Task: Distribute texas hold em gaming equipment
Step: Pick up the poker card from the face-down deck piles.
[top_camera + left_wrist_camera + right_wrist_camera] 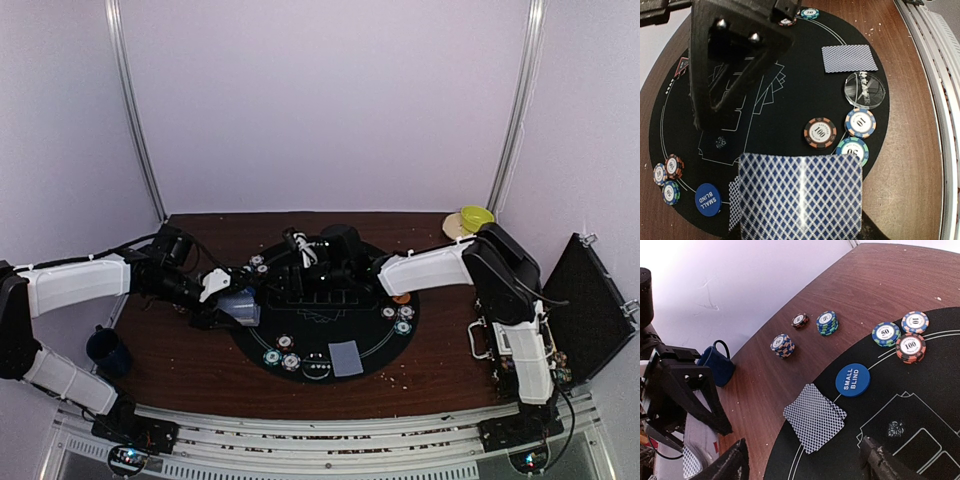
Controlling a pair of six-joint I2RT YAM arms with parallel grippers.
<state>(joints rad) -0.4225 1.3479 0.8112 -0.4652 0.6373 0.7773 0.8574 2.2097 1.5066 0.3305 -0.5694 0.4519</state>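
Note:
My left gripper is shut on a deck of blue-backed cards, which hides its fingers in the left wrist view. My right gripper stands open well above the back middle of the black round mat. Two face-down cards lie flat on the mat in front of its jaws, untouched. Beside them is the blue SMALL BLIND button, with three chips further on. Another card pile lies at the mat's near edge, with chips and a clear disc close by. A red triangle marker shows at the mat's far side.
Three chip stacks stand on the brown table off the mat. A dark blue mug sits at the left, a yellow-green bowl at the back right, and an open black case at the right edge. More chips lie on the mat's right.

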